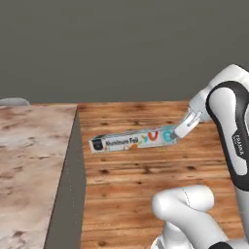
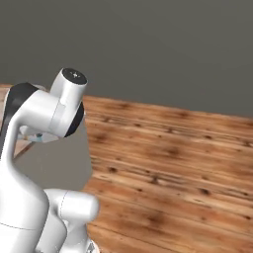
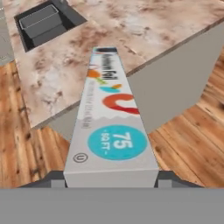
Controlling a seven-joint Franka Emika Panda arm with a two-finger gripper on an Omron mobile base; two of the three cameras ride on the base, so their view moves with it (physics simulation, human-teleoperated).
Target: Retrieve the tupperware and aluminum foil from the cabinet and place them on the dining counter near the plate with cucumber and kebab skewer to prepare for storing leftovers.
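Pale grey-blue cardboard, the aluminum foil hangs level above the wood floor, right of the dining counter; the gripper pinches its teal-marked end; light and stiff, probably, yet an end hold lets the long carton droop or swing.

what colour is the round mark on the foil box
Teal, with white "75" lettering, on the aluminum foil; clearest in the hand view.

My left base view looks forward past the dining counter corner; my right base view shares that wood floor; my hand view looks closely down, seemingly toward the counter's sink.
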